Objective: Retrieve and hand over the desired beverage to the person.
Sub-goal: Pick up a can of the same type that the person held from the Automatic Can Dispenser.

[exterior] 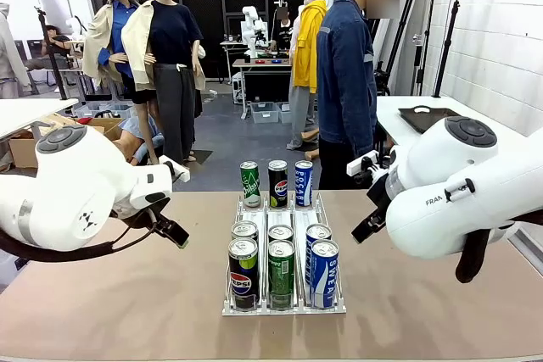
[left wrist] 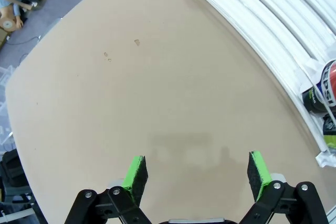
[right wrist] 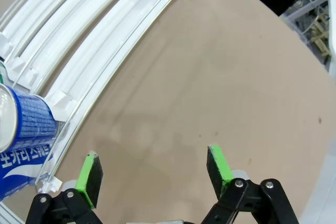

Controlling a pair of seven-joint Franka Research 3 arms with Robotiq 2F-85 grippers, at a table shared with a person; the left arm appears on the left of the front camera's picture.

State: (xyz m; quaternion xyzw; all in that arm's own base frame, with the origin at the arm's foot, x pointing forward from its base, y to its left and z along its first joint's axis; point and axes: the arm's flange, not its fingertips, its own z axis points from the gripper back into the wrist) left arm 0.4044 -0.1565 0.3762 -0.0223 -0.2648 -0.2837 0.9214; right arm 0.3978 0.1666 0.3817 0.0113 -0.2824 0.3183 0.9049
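Your left claw (left wrist: 197, 165) and right claw (right wrist: 152, 158) both gape wide and empty over the counter (exterior: 110, 294), flanking the rack (exterior: 284, 310). It holds nine upright cans (exterior: 281, 273), three lanes of three. The person (exterior: 346, 82) stands upright, side-on, beyond the far edge.

1. left arm (exterior: 76, 188): comes in from the left, elbow low, wrist angled down and inward.
2. left gripper (left wrist: 197, 169): jaws wide apart, empty, green pads (left wrist: 137, 174) facing each other.
3. right arm (exterior: 458, 197): comes in from the right, mirrored pose.
4. right gripper (right wrist: 152, 166): jaws wide apart, empty, pointing down.
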